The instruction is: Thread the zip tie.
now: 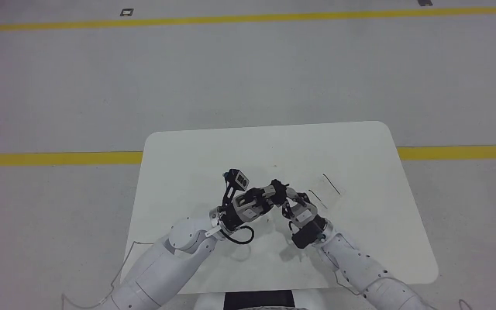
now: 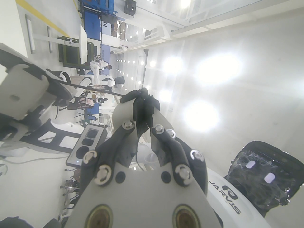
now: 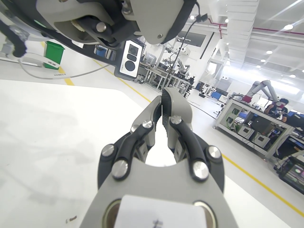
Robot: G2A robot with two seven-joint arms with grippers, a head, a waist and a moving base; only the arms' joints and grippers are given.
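A thin black zip tie [image 2: 85,86] runs as a taut strap between my two grippers, above the middle of the white table [image 1: 194,155]. My left gripper [image 2: 142,98] points upward and is shut on one end of it, where a black clump sits between the fingertips. The strap's other end reaches my right gripper [image 2: 51,81], which appears shut on it. In the right wrist view the right gripper [image 3: 163,96] has its jaws pressed together, and the tie between them is too thin to make out. From above, the left gripper [image 1: 267,194] and right gripper [image 1: 288,203] nearly touch.
A spare black zip tie [image 1: 334,184] and a pale strip [image 1: 318,195] lie on the table beside the right arm. The left wrist's body [image 3: 142,12] hangs close over the right gripper. A small scrap [image 3: 71,219] lies on the tabletop [image 3: 47,119].
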